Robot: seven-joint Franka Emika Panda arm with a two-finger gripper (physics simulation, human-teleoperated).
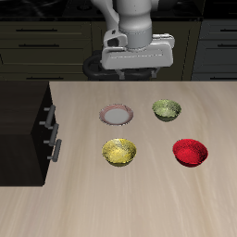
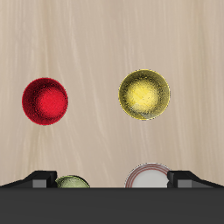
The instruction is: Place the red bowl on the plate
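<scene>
Tabletop (image 1: pixel 148 199) carries four small round items, all apart. Your gripper (image 1: pixel 139 67) hangs high over back edge, nothing held; jaws spread wide in wrist view. Red bowl (image 1: pixel 190 152) sits right of middle, beside yellow bowl (image 1: pixel 120 152). Plate (image 1: pixel 117 115) farther back, beside green bowl (image 1: pixel 167 110), behind yellow bowl.

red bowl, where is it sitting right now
In the exterior view the red bowl sits on the table right of its middle, beside the yellow bowl and just in front of the olive-green bowl, diagonally across from the plate.
</scene>
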